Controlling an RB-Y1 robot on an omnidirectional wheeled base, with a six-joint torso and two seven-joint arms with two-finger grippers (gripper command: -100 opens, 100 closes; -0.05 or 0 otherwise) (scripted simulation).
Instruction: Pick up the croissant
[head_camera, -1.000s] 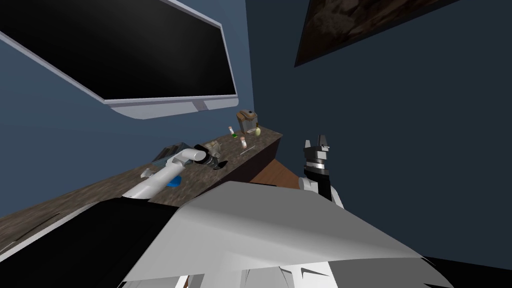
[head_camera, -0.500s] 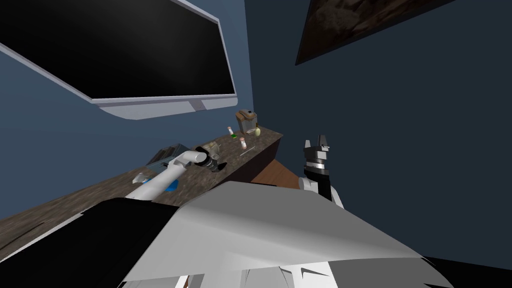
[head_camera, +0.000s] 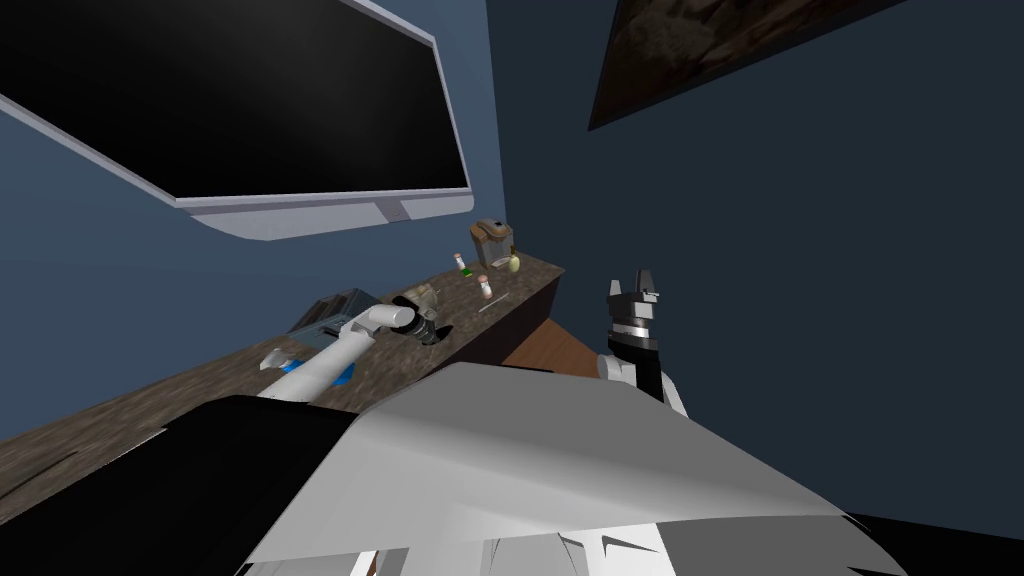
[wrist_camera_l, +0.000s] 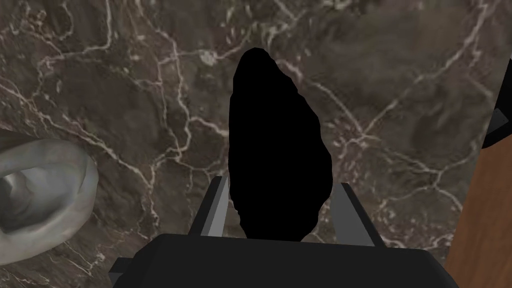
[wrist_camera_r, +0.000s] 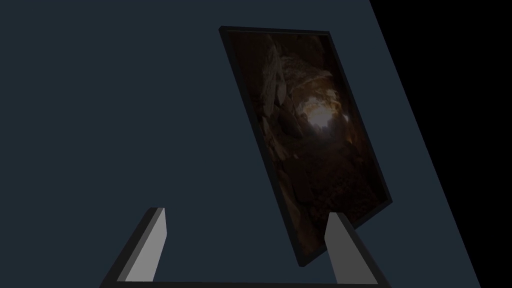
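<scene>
The croissant (wrist_camera_l: 270, 125) is drawn as a plain black, elongated lump over the dark veined marble counter (wrist_camera_l: 125, 100). My left gripper (wrist_camera_l: 281, 183) has a finger pressed against each of its long sides, closer together than the right hand's. In the head view the croissant (head_camera: 438, 331) is a small black spot at the tip of my left gripper (head_camera: 428, 327), near the counter's front edge. I cannot tell whether it rests on the counter or hangs just above it. My right gripper (head_camera: 632, 285) is raised to the right of the counter, fingers (wrist_camera_r: 150, 245) open and empty.
A grey bowl-like thing (wrist_camera_l: 40, 190) sits on the counter close beside the left hand. Farther along stand two small bottles (head_camera: 463, 263) and a brown appliance (head_camera: 493, 238); by the left forearm are a grey box (head_camera: 330, 312) and a blue thing (head_camera: 345, 372). A large screen (head_camera: 250, 100) hangs above. Brown floor (wrist_camera_l: 480, 210) lies past the counter's edge.
My left forearm and elbow have swung a little to the right along the counter while the gripper has stayed at the croissant. The right arm has not moved.
</scene>
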